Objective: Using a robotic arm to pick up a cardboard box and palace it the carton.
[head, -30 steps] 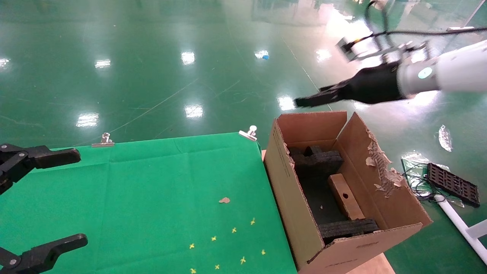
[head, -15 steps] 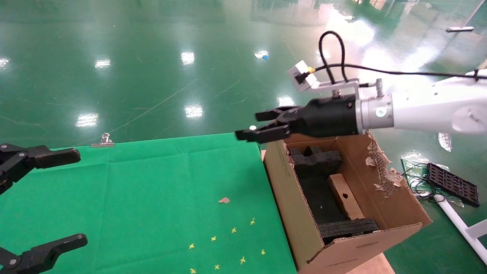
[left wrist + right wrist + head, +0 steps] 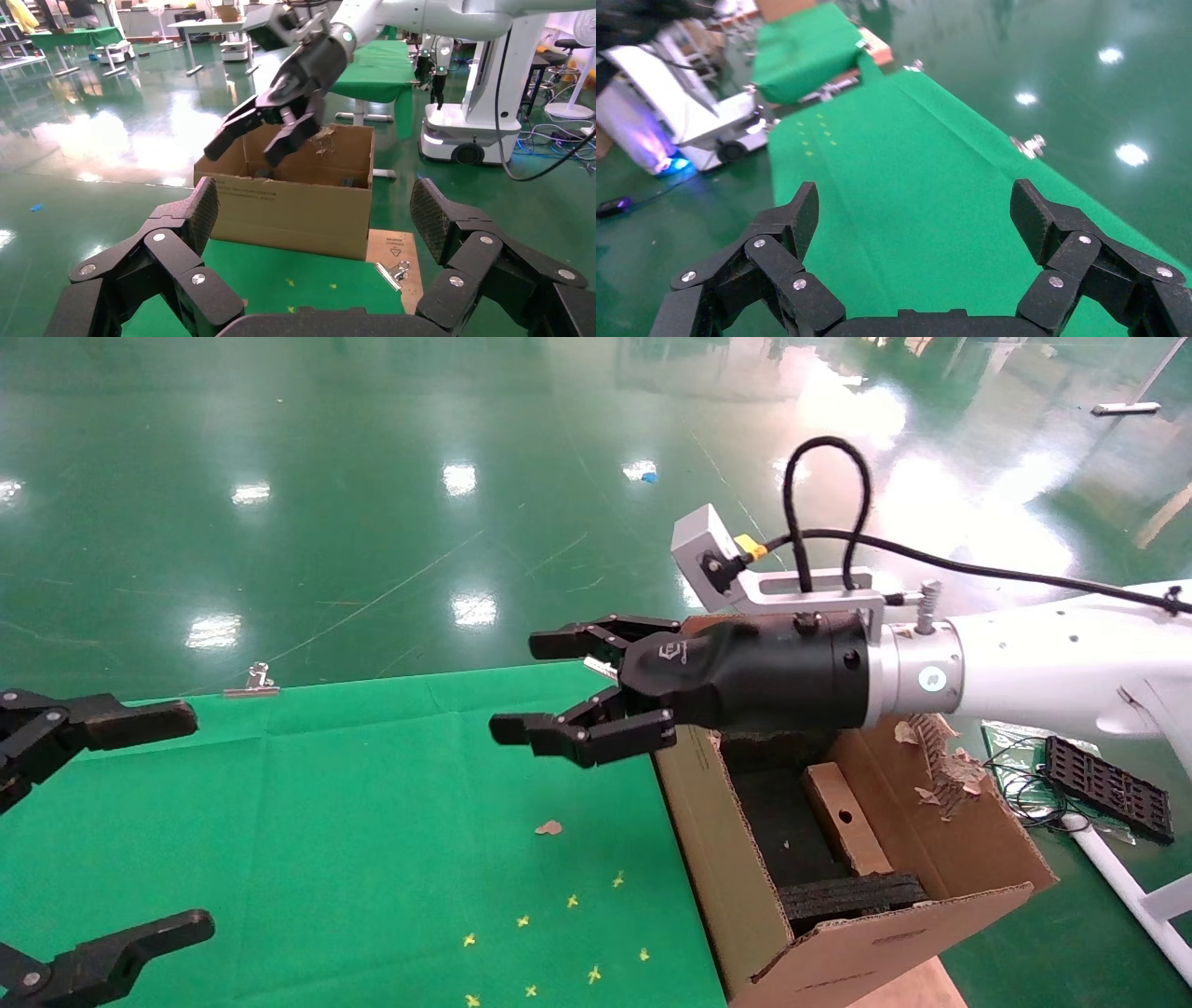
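Observation:
The slim cardboard box (image 3: 843,822) with a round hole lies inside the carton (image 3: 717,859), leaning between black foam inserts (image 3: 852,896). The robotic arm, my right one, reaches across the carton's far left corner. Its gripper (image 3: 523,686) hangs open and empty above the green cloth (image 3: 372,803), well clear of the cardboard box. The right wrist view shows that gripper (image 3: 912,210) open over bare green cloth. My left gripper (image 3: 177,822) is parked open at the table's left edge. From the left wrist, the left gripper (image 3: 314,210) faces the carton (image 3: 295,225) and the right gripper (image 3: 260,133).
Yellow cross marks (image 3: 559,933) and a cardboard scrap (image 3: 549,827) lie on the cloth. A metal clip (image 3: 251,682) holds its far edge. The carton's right inner wall (image 3: 931,756) is torn. A black tray (image 3: 1108,789) and cables lie on the floor to the right.
My right arm has swung left from beyond the carton's far side to over the table's far right corner, and its fingers have spread open. The cardboard box and left arm have not moved.

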Robot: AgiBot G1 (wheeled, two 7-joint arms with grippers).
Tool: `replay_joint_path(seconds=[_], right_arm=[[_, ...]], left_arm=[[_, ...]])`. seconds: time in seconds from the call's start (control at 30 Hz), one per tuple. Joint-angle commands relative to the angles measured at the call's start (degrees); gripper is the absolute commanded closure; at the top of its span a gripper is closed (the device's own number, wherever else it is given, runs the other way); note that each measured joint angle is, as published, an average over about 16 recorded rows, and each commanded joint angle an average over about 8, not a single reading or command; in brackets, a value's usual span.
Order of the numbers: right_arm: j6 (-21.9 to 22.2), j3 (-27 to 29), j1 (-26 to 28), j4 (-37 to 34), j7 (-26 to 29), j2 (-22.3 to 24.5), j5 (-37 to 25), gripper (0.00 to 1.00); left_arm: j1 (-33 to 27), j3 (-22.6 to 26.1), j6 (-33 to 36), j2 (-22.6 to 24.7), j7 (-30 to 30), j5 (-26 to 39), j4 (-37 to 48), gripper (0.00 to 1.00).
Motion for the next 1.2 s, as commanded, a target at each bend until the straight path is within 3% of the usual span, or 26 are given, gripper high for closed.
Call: replay_joint_path(seconds=[0.03, 0.67, 0.83, 1.2], right_arm=[[-0.60, 3.06, -2.23, 2.40, -0.65, 0.40, 0.12, 0.00], [-5.93, 30.43, -22.12, 23.76, -6.36, 3.93, 1.20, 0.00], [-6.38, 32.60, -23.70, 25.34, -6.67, 4.18, 1.31, 0.00], [-6.05, 30.80, -22.41, 24.03, -6.41, 4.02, 1.31, 0.00]], left_arm=[[0.00, 0.01, 0.00, 0.00, 0.00, 0.00, 0.00, 0.00], [0.00, 0.05, -0.03, -0.02, 0.03, -0.04, 0.01, 0.00], [0.00, 0.05, -0.04, -0.03, 0.04, -0.05, 0.02, 0.00], [0.00, 0.05, -0.05, -0.03, 0.03, -0.06, 0.02, 0.00]])
